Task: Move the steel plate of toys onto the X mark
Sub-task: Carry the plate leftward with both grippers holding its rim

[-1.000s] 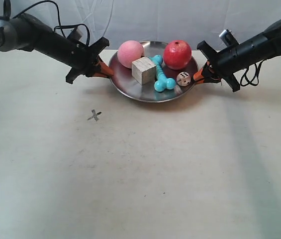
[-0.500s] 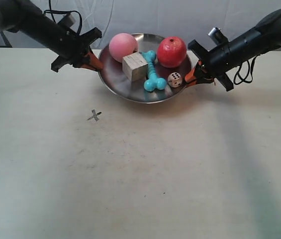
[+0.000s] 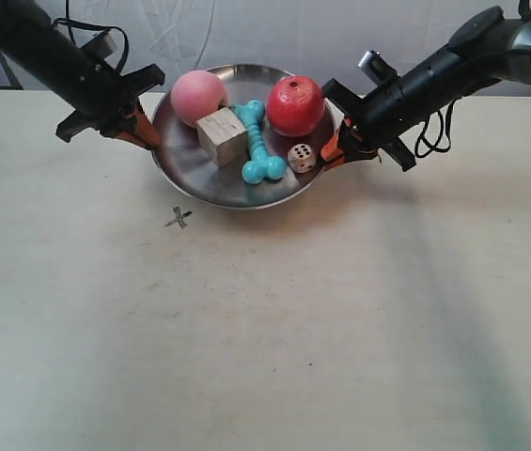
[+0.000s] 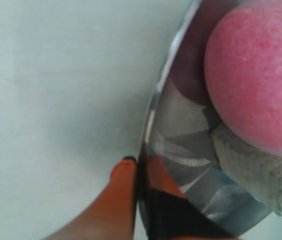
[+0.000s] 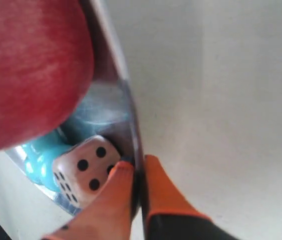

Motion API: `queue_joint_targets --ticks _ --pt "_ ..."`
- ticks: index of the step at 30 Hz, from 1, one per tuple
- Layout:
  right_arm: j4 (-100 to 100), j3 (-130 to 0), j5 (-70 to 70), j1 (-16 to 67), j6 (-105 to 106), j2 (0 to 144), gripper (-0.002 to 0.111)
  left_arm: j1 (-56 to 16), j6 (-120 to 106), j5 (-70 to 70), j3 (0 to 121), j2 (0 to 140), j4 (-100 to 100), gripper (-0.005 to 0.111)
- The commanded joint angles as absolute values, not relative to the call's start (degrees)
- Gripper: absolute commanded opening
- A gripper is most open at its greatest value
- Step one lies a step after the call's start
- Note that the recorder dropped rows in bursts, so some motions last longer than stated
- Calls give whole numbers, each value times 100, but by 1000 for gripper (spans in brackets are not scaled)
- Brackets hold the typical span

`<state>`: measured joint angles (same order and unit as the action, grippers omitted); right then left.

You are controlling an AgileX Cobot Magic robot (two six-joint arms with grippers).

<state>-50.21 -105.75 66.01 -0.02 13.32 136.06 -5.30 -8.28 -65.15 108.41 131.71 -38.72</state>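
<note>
- Looking from outside, you see the shiny round steel plate [image 3: 190, 162] held between both outstretched arms, beside the X mark [image 3: 179, 218] on the pale bench [image 3: 340, 329].
- Left wrist: your left pincer [image 4: 140, 162] nips its thin rim, beside the fuzzy pink ball [image 4: 260, 75] and wooden cube [image 4: 255, 170].
- Right wrist: your right pincer [image 5: 137, 162] clamps the rim by the die [image 5: 83, 167] and red ball [image 5: 26, 70].

In the left wrist view the peach [image 4: 253, 75] and cube [image 4: 253, 165] run off the edge, and most of the plate [image 4: 180, 130] lies outside it. In the right wrist view the apple [image 5: 26, 65] is cut off, and the bone [image 5: 33, 161] shows only as blurred bits behind the die [image 5: 83, 170].
</note>
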Motion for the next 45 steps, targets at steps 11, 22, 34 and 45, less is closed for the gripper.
queue_joint_targets --ticks 11,22,34,45 --pt "-5508 -10599 6996 1170 1466 13458 -1 -249 -923 -6859 8609 11738 -3714 0" --pt "-4554 -10599 6996 1666 1035 13468 -1 113 -1025 -6659 7430 11426 -3277 0" --pt "-4545 -10599 6893 1816 1025 13788 -1 113 -1013 -6066 7082 11426 -2494 0" --pt "-4368 -10599 6413 1890 1025 13842 -1 113 -1013 -5656 7082 11468 -2160 0"
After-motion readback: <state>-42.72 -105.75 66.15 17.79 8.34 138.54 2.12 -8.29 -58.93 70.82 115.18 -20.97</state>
